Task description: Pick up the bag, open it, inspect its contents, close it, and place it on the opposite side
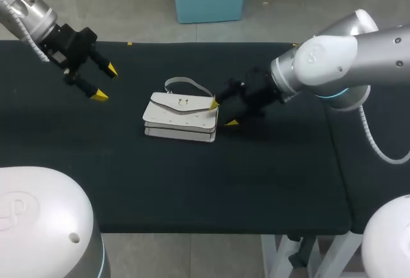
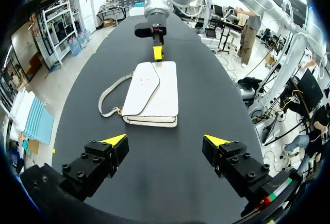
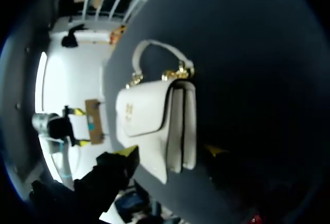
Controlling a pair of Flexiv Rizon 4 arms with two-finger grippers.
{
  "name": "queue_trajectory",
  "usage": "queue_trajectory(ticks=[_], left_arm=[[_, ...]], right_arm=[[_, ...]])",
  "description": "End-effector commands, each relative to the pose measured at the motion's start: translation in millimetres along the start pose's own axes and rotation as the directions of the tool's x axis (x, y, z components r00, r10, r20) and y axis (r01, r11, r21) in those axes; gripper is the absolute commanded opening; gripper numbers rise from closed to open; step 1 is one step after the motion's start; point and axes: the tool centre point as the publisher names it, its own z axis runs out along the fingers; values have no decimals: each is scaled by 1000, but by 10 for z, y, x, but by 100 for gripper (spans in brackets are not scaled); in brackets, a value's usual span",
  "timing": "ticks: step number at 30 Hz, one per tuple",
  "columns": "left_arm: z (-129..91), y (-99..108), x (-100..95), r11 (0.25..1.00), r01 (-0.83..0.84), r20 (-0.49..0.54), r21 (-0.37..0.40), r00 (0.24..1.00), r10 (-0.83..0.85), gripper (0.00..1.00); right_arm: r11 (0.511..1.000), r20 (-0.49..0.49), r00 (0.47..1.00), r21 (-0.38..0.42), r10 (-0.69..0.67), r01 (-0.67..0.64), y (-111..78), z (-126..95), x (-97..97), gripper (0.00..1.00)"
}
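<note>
Right hand [image 1: 222, 113] open at the end of one white bag [image 1: 181, 116] on a black bench [image 1: 269, 175].
One bag lies flat near the bench's middle, flap down, its single strap [image 1: 189, 84] looped beside it. The right hand's two yellow-tipped fingers stand apart with the bag's end between them, not clamped on it. The left hand [image 1: 106, 82] hangs above the bench, well apart from the bag, its two fingers spread and holding nothing.

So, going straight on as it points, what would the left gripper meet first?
Either the white flap handbag ahead of the left gripper or the black tabletop short of it: depth is unclear, so which comes first can't be told.
</note>
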Motion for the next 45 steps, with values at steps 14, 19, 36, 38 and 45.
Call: queue_trajectory(ticks=[14,19,36,38,45], left_arm=[[9,7,-5,1000,-1,1,2,1000,1,100],[9,7,-5,1000,-1,1,2,1000,1,100],[203,-395,-150,964,-254,79,-81,962,261,100],[229,-448,-167,956,-285,82,-75,953,291,100],[317,-568,-201,933,-354,157,-71,919,361,100]], right_arm=[[868,497,749,17,-438,497,-354,-342,319,100],[868,497,749,17,-438,497,-354,-342,319,100],[499,542,330,198,-773,844,-592,-248,603,100],[434,551,240,251,-799,865,-633,-208,601,100],[302,648,-1,356,-762,884,-760,-75,557,100]])
